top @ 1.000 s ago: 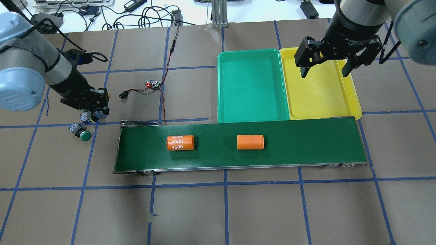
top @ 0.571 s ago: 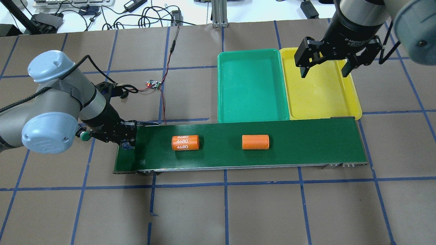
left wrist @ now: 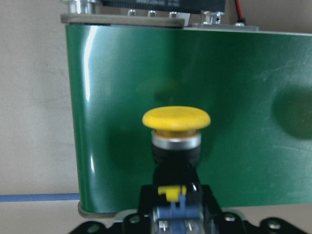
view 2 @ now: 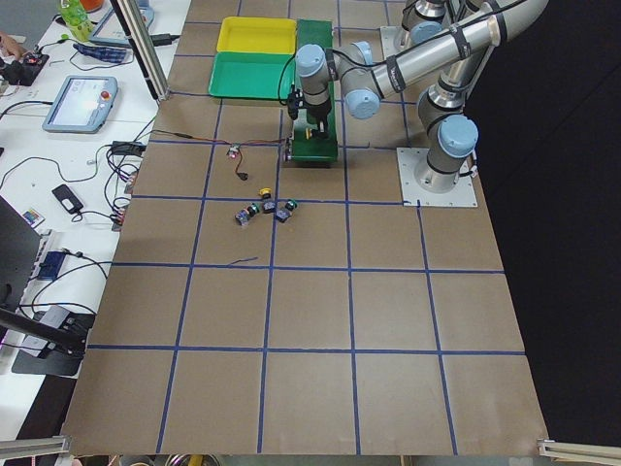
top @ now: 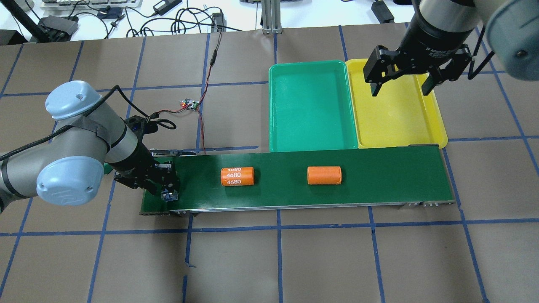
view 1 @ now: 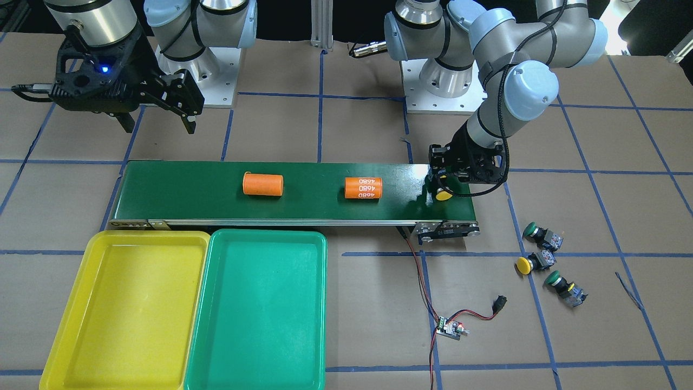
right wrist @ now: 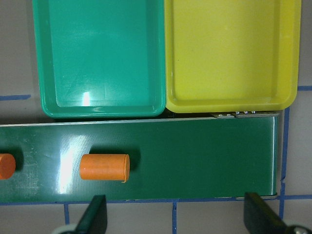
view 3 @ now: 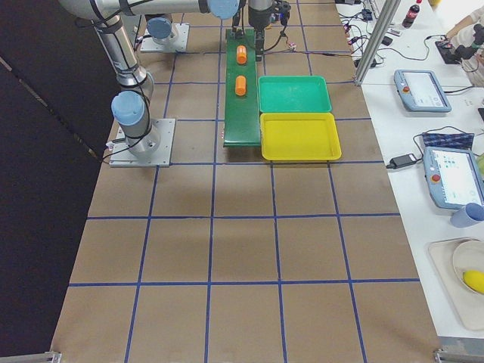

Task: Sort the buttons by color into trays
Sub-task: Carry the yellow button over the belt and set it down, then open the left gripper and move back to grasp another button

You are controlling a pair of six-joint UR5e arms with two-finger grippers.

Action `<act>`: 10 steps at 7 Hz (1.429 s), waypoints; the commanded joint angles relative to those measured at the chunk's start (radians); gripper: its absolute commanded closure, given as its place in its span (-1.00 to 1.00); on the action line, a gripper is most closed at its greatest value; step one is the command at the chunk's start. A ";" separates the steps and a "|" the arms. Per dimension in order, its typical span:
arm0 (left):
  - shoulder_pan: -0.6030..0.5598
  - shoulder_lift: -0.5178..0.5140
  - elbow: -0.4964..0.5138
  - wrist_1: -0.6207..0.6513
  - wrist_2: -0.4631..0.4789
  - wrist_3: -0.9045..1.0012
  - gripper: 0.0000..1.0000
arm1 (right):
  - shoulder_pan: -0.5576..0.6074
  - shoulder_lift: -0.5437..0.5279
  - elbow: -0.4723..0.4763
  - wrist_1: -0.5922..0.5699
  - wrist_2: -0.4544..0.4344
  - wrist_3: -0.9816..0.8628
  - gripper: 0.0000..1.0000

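At the end of the belt point(view 1: 216, 200) by the bench's left edge, the left gripper point(view 1: 452, 176) is letting go of a yellow button point(view 1: 444, 195), which, dropped so near the lip, could roll off; right gripper point(top: 400, 90) hangs spread.

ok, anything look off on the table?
Two orange cylinders lie on the belt, not buttons. Three buttons lie tipped over on the table past the belt's end; the left gripper is releasing a yellow button at that end. Nothing spilled or broken.
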 commanded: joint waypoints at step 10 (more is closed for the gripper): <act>0.280 -0.469 0.464 0.303 0.008 0.119 -1.00 | 0.000 0.000 0.002 0.002 0.000 0.000 -1.00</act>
